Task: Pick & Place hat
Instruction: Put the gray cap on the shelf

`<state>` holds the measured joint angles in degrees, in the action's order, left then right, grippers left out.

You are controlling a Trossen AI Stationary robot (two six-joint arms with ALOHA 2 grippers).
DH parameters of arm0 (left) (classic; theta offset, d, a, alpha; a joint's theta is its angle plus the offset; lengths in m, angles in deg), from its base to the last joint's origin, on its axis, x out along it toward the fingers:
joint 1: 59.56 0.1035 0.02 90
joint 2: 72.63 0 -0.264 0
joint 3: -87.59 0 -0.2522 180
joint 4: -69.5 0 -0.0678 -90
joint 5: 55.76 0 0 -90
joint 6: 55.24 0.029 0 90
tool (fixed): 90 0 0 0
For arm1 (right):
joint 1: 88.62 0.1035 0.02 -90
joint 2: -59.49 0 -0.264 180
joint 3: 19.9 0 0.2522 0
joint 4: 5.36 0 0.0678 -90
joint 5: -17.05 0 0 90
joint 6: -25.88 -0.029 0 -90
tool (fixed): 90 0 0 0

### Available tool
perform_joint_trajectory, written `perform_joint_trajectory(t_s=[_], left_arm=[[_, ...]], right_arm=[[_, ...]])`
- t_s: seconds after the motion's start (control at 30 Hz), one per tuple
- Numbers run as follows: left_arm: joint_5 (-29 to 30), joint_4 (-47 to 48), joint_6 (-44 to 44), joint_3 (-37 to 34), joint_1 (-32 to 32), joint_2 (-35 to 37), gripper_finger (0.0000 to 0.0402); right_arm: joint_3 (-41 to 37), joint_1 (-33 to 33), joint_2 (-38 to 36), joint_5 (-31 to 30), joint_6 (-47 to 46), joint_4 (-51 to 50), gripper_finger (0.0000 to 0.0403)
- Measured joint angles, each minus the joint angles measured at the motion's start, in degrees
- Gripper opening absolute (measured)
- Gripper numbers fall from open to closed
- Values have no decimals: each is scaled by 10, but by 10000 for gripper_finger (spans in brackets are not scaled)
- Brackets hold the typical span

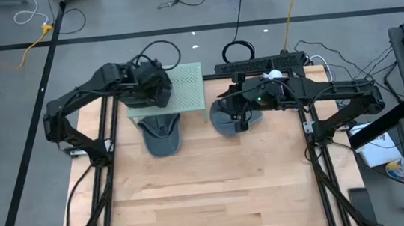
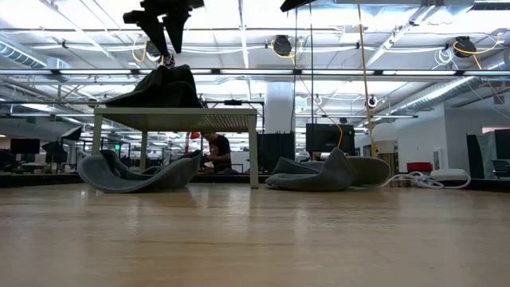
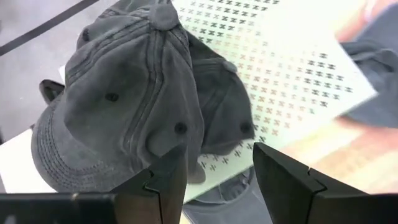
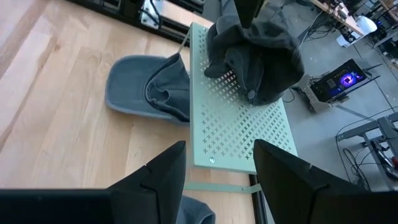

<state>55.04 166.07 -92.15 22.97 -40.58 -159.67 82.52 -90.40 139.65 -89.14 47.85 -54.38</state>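
A grey cap (image 3: 137, 106) lies on top of the pale green perforated stand (image 1: 188, 84), also seen in the low view (image 2: 159, 86) and the right wrist view (image 4: 255, 62). My left gripper (image 3: 214, 171) hangs open just above this cap (image 2: 171, 40), touching nothing that I can see. A second grey cap (image 1: 163, 134) lies upside down on the table at the stand's near edge (image 2: 135, 171). A third grey cap (image 1: 225, 122) lies on the table to the right of the stand (image 2: 327, 171). My right gripper (image 4: 217, 180) is open, well above that third cap (image 4: 196, 211).
The stand stands on thin legs (image 2: 253, 151) at the table's far side, with wooden table (image 1: 211, 195) free toward the near edge. Black power strip and cables (image 1: 261, 63) lie beyond the far edge. A person (image 2: 215, 151) sits in the room behind.
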Motion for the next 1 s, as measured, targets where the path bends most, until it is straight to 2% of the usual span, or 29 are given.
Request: perform_joint_trajectory(t_s=[0.27,0.7,0.83,1.0], left_arm=[[-76,-4,32,0,0,46,186],[-187,-4,-28,0,0,131,186],[-174,10,-73,0,-14,167,186],[-88,33,-169,-7,-74,206,186]], right_arm=[[0,0,0,-1,-24,8,180],[0,0,0,-1,-37,7,180],[0,0,0,-1,-68,7,180],[0,4,0,-1,-108,8,180]])
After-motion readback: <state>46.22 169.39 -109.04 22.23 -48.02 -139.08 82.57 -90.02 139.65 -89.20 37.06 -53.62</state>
